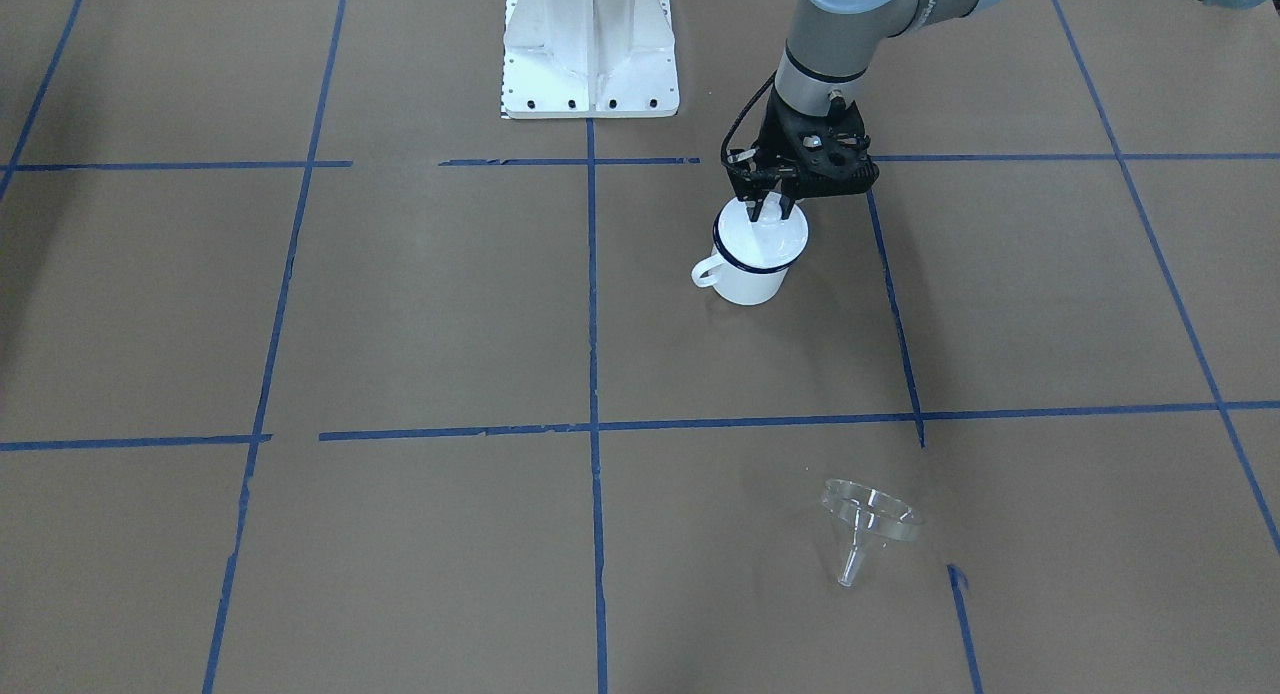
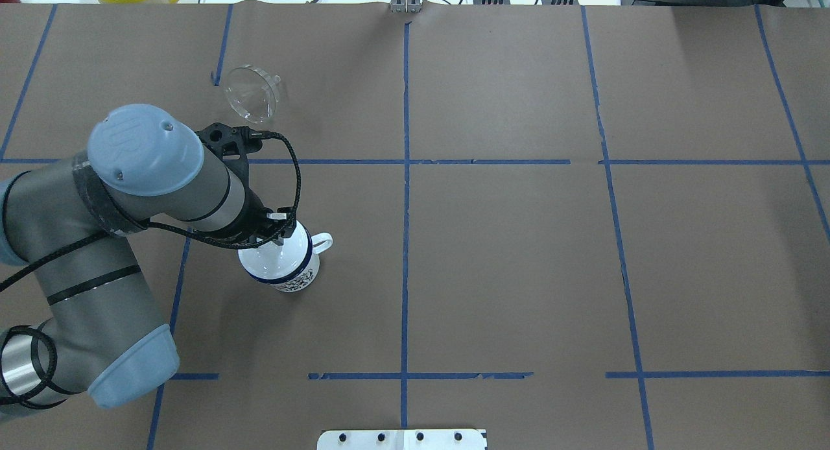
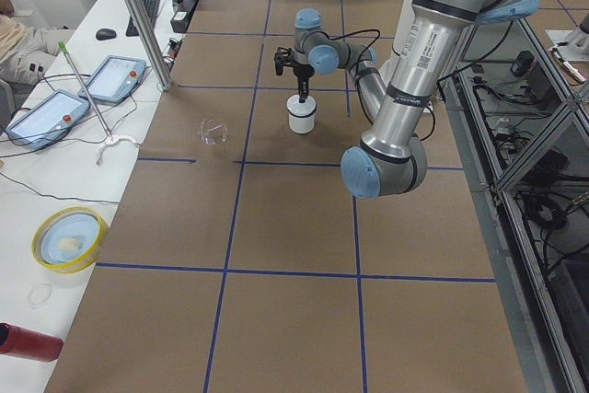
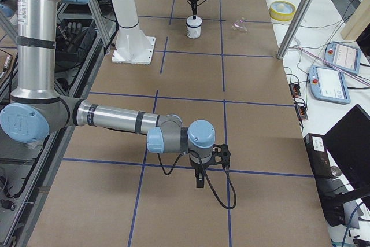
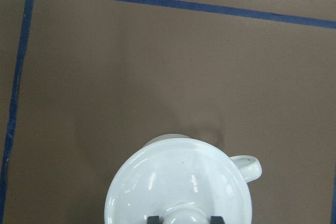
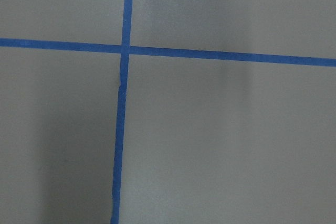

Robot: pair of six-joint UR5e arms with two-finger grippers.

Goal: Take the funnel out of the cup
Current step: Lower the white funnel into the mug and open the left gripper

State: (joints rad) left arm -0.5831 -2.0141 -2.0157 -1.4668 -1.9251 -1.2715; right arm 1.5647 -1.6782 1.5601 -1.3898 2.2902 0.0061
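Toward the desk's [image 2: 519, 275] left side, the left gripper [image 1: 768, 212] pinches the knob of a lid [image 5: 178, 177] capping the cup [image 1: 750, 279]. The funnel [image 1: 865, 524] lies tipped farther out, well apart, so removal looks done. Whether the right gripper [image 4: 199, 184] is open or closed I cannot tell.

Robotics lab; two industrial arms [image 3: 419, 62] over a tape-gridded table [image 2: 519, 275]; teach pendants [image 3: 112, 78] alongside.

Left wrist view: lost lower part of lid [image 5: 178, 182] and its knob to bottom edge; caught jaws only as two dark tips. Cannot see into mug [image 2: 288, 275] under lid. Overhead: can see left gripper [image 1: 769, 212] partly, beside own wrist. Exterior right: cannot resolve right gripper [image 4: 199, 182] jaws, open or closed.
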